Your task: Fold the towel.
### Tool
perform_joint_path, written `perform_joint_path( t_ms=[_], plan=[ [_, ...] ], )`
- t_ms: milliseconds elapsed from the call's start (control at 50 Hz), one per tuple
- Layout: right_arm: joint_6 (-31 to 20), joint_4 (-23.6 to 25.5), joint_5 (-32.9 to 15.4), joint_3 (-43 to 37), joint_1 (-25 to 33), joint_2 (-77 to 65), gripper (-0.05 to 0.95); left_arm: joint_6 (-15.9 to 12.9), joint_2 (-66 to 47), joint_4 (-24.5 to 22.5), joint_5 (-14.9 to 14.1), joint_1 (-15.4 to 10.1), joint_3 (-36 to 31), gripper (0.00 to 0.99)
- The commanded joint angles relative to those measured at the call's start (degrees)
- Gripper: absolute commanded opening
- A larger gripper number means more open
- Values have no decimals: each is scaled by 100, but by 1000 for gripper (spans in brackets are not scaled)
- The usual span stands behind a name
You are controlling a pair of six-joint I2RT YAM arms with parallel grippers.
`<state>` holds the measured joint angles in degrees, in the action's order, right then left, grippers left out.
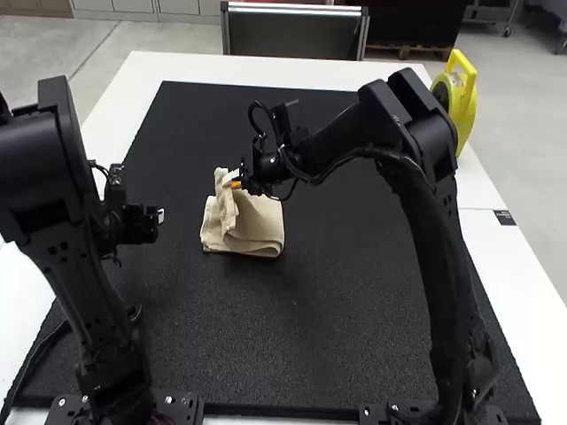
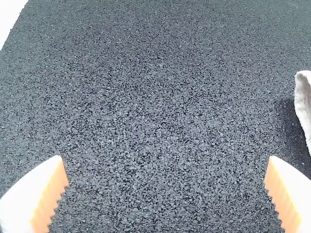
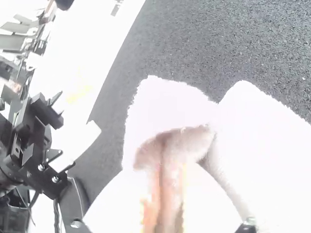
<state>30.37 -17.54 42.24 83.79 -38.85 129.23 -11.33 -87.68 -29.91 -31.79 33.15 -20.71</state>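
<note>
Right end effector [image 1: 234,184]: pinches raised flap of beige towel [image 1: 259,223] between fingers. Remainder of towel lies folded on black mat [image 1: 345,301], below and beside same end effector. Left end effector [image 1: 158,215]: fingers spread wide, over mat; towel to its right, apart from it.

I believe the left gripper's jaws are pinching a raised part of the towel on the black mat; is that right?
Not quite: the high view shows the right gripper pinching that raised part of the towel on the black mat.
</note>
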Motion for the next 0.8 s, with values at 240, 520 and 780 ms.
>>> perform_joint_path(
  t_ms=[240,520,780],
  plan=[
    [162,-197,153,305,-88,102,639,-88,146,-59,-161,52,164,959],
    [320,-144,259,401,220,-205,169,-88,146,-76,-161,43,199,959],
    [109,480,276,-144,343,-689,-20,-71,137,-111,-161,52,173,959]
  ],
)
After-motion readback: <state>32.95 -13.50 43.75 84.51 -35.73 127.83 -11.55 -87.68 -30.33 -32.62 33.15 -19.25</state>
